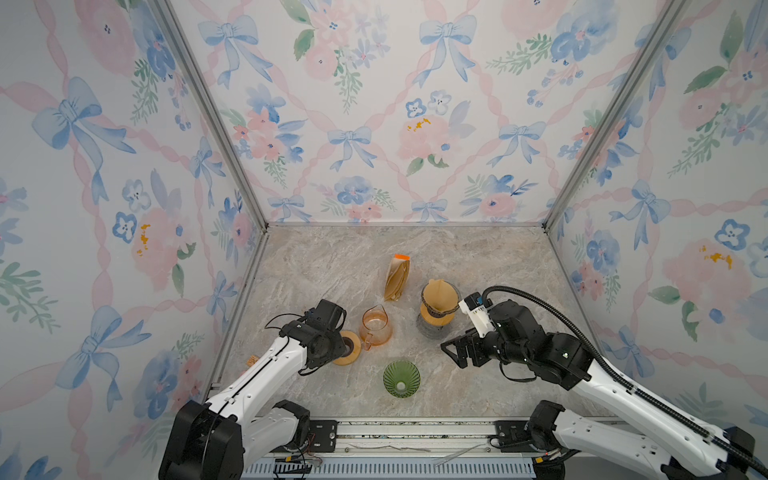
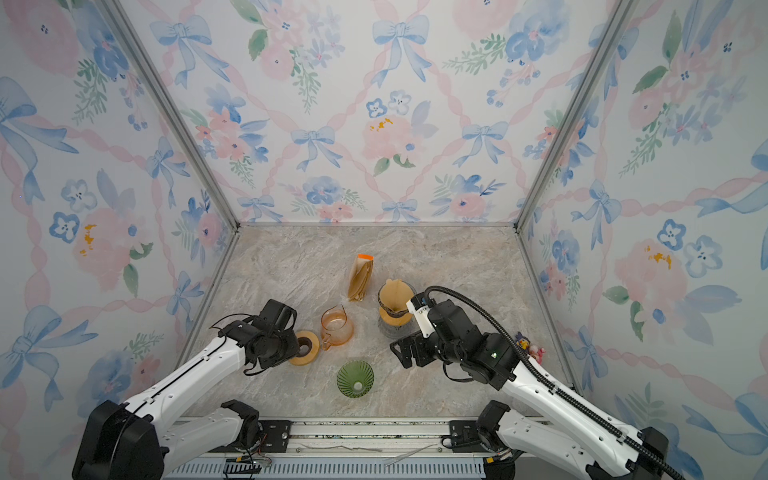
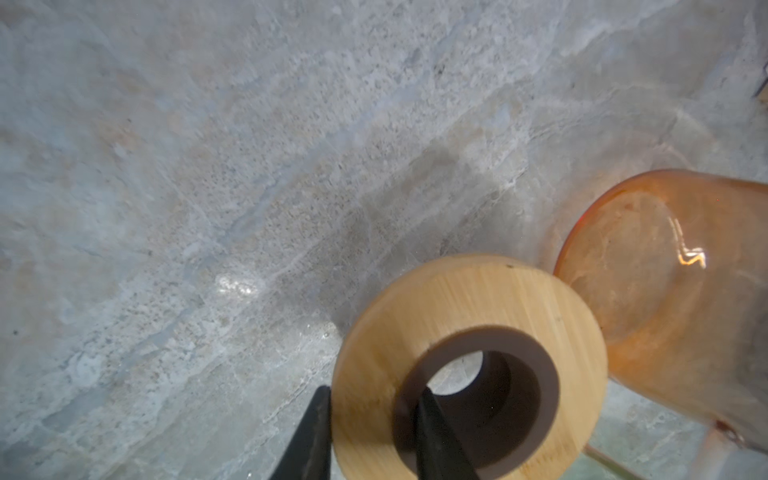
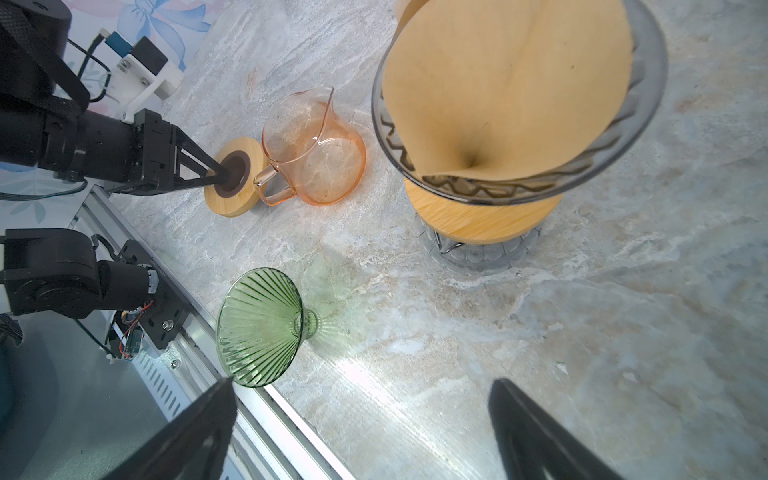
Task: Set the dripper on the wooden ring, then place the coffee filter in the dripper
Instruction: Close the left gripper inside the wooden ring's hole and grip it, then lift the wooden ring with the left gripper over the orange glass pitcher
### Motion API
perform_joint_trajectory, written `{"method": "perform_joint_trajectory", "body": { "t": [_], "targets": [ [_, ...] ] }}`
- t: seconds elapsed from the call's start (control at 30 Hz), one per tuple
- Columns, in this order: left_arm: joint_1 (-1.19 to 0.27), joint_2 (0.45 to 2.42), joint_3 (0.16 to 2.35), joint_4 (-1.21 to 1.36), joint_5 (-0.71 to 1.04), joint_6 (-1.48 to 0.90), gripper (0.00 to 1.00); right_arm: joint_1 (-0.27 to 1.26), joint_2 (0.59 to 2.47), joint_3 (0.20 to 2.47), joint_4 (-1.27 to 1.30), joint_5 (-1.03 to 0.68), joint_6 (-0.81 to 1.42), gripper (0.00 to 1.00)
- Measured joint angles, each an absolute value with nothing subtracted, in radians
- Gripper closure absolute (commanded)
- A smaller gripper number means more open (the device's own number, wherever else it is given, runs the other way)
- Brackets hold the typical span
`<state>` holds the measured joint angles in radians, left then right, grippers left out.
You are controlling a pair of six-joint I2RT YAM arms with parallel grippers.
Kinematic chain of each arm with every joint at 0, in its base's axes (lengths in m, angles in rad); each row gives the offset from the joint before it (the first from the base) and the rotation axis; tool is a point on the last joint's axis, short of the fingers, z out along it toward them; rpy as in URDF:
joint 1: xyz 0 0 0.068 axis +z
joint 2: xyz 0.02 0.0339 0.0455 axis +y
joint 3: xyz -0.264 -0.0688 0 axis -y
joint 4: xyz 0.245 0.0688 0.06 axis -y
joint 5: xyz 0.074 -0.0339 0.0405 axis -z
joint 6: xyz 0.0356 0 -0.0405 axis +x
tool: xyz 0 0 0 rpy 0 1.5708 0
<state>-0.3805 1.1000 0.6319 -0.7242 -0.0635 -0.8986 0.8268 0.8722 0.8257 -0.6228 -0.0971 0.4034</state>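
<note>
Left pincer clamps one wooden ring; right pincer gapes; one filter lines grey dripper

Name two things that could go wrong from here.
1. The left hand pinches the wooden ring, close beside the orange glass pitcher; lifting or swinging it could knock the pitcher.
2. The green dripper stands upright near the table's front edge; a nudge might knock it off.

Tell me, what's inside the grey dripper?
A brown paper filter sits inside the dripper, opened like a cone. It covers the dripper's bottom, so what lies under the paper cannot be seen.
</note>
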Motion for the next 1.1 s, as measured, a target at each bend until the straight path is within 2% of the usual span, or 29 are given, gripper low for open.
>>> {"method": "perform_joint_trajectory", "body": {
  "t": [0.33,0.5,0.6,1.1],
  "targets": [
    [-0.366,1.156,0.585,-0.651,-0.060,-0.881,0.66,0.827,0.864,0.824,-0.623,-0.075,0.405,0.04],
    [-0.366,1.169,0.583,-0.642,-0.058,-0.864,0.55,0.827,0.845,0.824,-0.625,-0.033,0.417,0.04],
    [-0.365,1.169,0.580,-0.631,-0.052,-0.857,0.54,0.826,0.838,0.824,-0.629,0.002,0.428,0.04],
    [-0.364,1.195,0.564,-0.622,-0.033,-0.845,0.63,0.797,0.782,0.824,-0.640,0.052,0.456,0.04]
  ]
}}
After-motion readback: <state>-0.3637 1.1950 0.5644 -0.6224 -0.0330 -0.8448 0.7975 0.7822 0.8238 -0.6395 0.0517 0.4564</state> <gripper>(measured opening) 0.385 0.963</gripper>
